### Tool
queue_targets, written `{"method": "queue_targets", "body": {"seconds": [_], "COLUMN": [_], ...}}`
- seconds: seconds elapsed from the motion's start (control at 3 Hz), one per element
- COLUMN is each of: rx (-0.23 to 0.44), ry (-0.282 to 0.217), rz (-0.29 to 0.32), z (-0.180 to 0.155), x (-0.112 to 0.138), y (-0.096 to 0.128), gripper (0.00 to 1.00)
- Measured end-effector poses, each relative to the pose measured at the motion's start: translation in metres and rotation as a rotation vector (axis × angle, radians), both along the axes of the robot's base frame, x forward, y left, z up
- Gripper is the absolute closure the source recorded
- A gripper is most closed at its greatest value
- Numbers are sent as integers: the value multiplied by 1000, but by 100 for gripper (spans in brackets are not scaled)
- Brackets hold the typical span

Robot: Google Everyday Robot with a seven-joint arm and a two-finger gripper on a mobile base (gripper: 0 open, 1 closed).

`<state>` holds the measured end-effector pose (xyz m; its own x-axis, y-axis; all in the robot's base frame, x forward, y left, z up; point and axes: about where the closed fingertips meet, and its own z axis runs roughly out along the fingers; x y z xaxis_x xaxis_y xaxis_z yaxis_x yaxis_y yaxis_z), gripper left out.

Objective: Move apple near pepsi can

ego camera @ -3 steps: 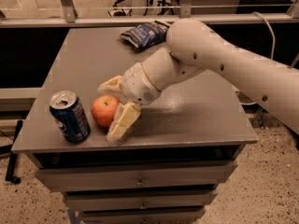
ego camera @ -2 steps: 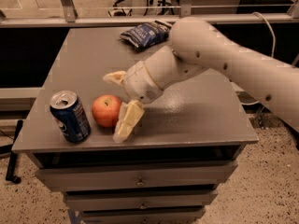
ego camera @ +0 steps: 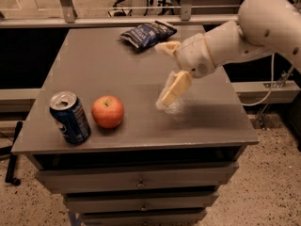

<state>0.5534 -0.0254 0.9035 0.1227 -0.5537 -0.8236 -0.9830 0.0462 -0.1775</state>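
In the camera view, the round red-orange apple (ego camera: 107, 111) sits on the grey metal cabinet top (ego camera: 103, 65), just beside the dark blue aluminium pepsi can (ego camera: 70, 117) at the can's 3 o'clock. The cream two-finger gripper (ego camera: 163, 73), a second ago straddling the apple, has drawn off toward the apple's 2 o'clock, fingers spread and empty. The placing looks done; only the retreat remains.

No legible text on can (ego camera: 70, 117) or bag (ego camera: 147, 34).

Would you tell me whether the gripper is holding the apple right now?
No, the apple rests on the table beside the pepsi can, apart from the open gripper.
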Motion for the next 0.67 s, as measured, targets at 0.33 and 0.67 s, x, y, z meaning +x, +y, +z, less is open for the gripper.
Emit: {"method": "queue_targets", "body": {"seconds": [0.33, 0.67], "rx": [81, 92], "ry": [-63, -91], "rz": [-165, -174], "z": [40, 54], "x": [35, 40], "y": [-71, -75], "gripper": [0, 0]}}
